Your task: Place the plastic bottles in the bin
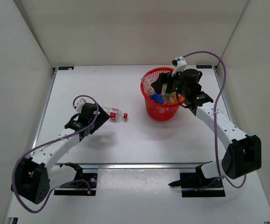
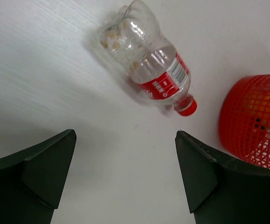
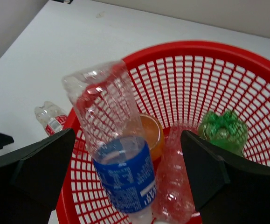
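Note:
A clear red-labelled bottle lies on its side on the white table, cap toward the bin. My left gripper stands open just short of its base, nothing between the fingers. The red mesh bin holds an orange bottle, a green bottle and a plain clear bottle. My right gripper hangs over the bin with its jaws wide apart. A clear blue-labelled bottle stands cap-down between them, inside the bin by its left wall, touching neither finger.
The bin's wall shows at the right of the left wrist view, close to the lying bottle's cap. White walls enclose the table on three sides. The red-labelled bottle also shows left of the bin in the right wrist view.

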You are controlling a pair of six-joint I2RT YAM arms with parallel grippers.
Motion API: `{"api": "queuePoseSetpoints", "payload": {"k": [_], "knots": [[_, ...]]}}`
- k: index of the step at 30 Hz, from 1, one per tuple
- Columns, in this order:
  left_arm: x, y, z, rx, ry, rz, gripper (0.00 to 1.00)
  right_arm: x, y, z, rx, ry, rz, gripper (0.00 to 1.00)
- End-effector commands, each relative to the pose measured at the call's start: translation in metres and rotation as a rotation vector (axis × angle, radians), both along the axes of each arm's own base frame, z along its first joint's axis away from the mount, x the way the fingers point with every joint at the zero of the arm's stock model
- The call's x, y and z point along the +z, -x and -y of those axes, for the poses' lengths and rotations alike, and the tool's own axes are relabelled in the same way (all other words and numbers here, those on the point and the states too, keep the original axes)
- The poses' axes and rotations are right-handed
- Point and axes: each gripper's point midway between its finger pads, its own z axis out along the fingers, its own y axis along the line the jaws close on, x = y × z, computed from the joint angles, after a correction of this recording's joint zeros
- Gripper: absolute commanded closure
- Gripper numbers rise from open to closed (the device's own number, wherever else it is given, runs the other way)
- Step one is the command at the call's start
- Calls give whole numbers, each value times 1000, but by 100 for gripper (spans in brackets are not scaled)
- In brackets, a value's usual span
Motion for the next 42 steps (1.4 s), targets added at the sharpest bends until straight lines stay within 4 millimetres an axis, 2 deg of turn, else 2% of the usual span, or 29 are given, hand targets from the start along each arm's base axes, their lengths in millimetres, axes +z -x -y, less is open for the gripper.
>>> {"api": "queuePoseSetpoints", "payload": {"k": [1, 4, 5, 7, 8, 9, 10, 11, 13, 15, 16, 21, 25, 26, 28, 31, 34, 35, 36, 37, 38, 39, 40, 41, 42], "knots": [[23, -32, 3, 42, -20, 101, 1, 13, 4, 18, -90, 17, 79, 7], [19, -48, 6, 47, -30, 87, 1, 24, 9, 36, -164, 65, 101, 2], [12, -52, 5, 60, -36, 69, 1, 18, 12, 40, -177, 89, 80, 1], [7, -62, 9, 58, -54, 59, 1, 36, 21, 54, -226, 99, 128, 1], [-6, -65, 5, 71, -76, 28, 1, 36, 25, 59, -241, 105, 125, 1], [-17, -65, 8, 72, -71, -8, 2, 48, 30, 65, -255, 108, 151, 1], [-13, -74, 13, 66, -41, 3, 2, 58, 34, 80, -317, 116, 169, 1], [-22, -77, 13, 71, -33, -25, 1, 58, 38, 89, -337, 128, 164, 1], [-26, -85, 15, 84, -38, -29, 1, 65, 50, 110, -400, 158, 171, 0], [-33, -91, 14, 108, -57, -42, 1, 62, 58, 119, -422, 173, 163, 1], [-30, -96, 17, 108, -42, -36, 1, 62, 63, 131, -455, 177, 158, 1], [-46, -111, 23, 113, -51, -71, 2, 36, 76, 160, -512, 208, 63, 1], [-63, -118, 31, 107, -45, -114, 1, 30, 85, 174, -547, 224, 56, 1], [-60, -123, 33, 108, -38, -105, 2, 35, 88, 177, -562, 215, 70, 1], [-67, -124, 37, 104, -41, -119, 5, 32, 93, 183, -578, 213, 67, 1], [-64, -130, 48, 83, -26, -117, 13, 26, 97, 193, -597, 226, 47, 0], [-46, -133, 52, 64, -38, -74, 27, 20, 105, 205, -641, 231, 25, 1], [-31, -135, 54, 55, -28, -37, 30, 9, 105, 209, -650, 250, -4, 1], [-13, -139, 54, 48, -15, 8, 35, 13, 109, 211, -665, 240, 9, 1], [2, -143, 55, 42, -5, 47, 38, 8, 111, 217, -676, 259, -6, 1], [24, -145, 56, 32, 4, 98, 39, 8, 113, 222, -694, 259, -6, 1], [55, -149, 60, 12, 9, 173, 40, 2, 116, 225, -705, 257, -18, 0], [91, -158, 65, 8, 28, 256, 40, 5, 120, 225, -701, 257, -4, 1], [113, -156, 72, -30, 18, 311, 39, -1, 123, 226, -704, 262, -21, 0], [155, -162, 79, -47, 21, 410, 39, -3, 125, 233, -729, 256, -21, 1]]}}
